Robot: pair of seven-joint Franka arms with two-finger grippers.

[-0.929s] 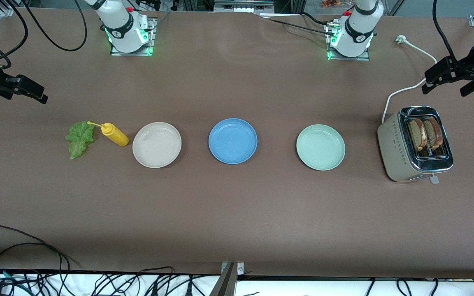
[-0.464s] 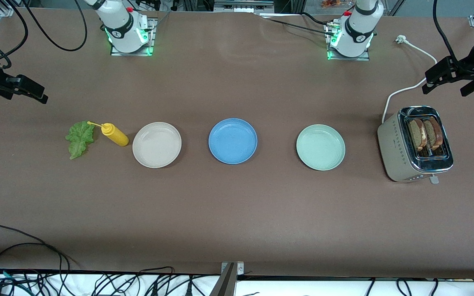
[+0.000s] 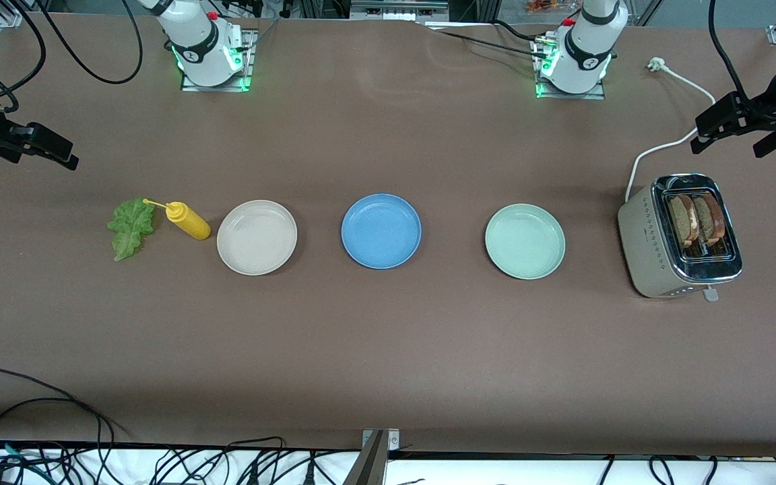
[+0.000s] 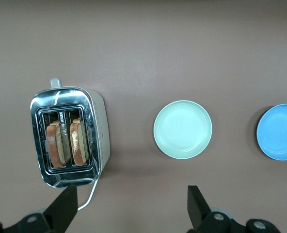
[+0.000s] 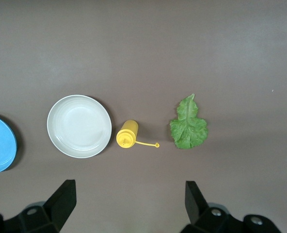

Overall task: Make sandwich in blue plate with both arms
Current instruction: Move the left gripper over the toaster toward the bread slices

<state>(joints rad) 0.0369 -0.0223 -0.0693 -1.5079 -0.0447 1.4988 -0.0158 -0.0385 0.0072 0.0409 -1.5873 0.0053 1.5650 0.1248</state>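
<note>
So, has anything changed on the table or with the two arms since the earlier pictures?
Nothing has visibly changed. The left gripper stays open, high over the table by the toaster; the right gripper stays open above the lettuce leaf. Both toast slices remain in the toaster, and the blue plate is bare.

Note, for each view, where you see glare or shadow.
Front view: green base lights glow at the top, and the toaster chrome rim reflects light. Left wrist view: soft shadow beside the mint plate, shine on the toaster top. Right wrist view: even light, faint shadows beside the cream plate and lettuce leaf.
</note>
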